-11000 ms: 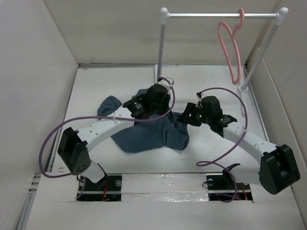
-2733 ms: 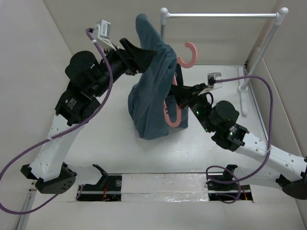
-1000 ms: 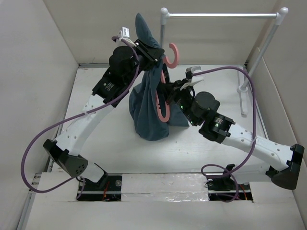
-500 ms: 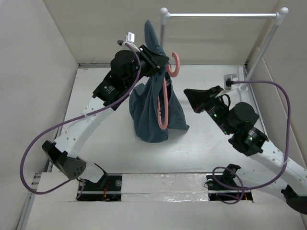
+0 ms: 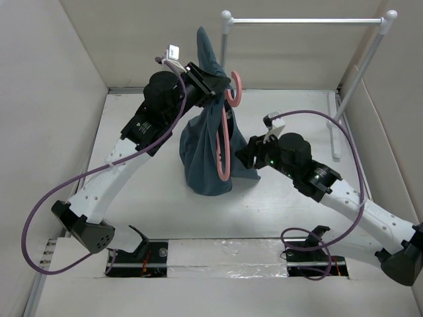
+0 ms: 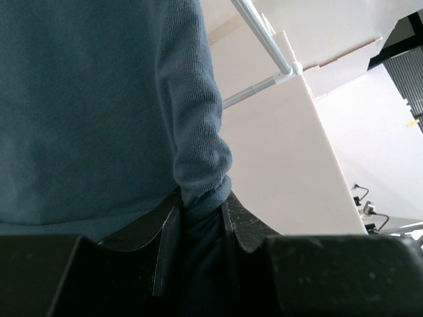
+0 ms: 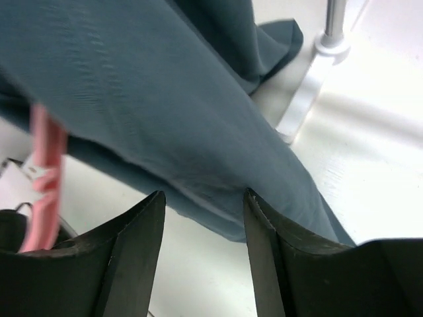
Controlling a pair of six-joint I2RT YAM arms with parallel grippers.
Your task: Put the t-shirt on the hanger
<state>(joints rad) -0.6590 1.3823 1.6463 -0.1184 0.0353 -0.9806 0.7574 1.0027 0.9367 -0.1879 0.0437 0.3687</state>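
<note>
The left gripper (image 5: 213, 84) is pinching a fold of the dark teal-blue fabric t-shirt (image 5: 201, 155), dangling it at upper centre above the white desk (image 5: 132, 198). The thin salmon-pink plastic hanger (image 5: 226, 140) is lying against its right side. The right gripper (image 5: 242, 157), fingers spread, is sitting at the shirt's lower right edge.

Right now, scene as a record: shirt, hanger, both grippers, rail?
t-shirt: dark teal-blue fabric, hanging bunched
hanger: thin salmon-pink plastic, upright against the fabric, hook on top
left gripper: raised, shut on t-shirt
right gripper: open, low at the fabric's lower edge
rail: white metal, hanger not on it
</note>
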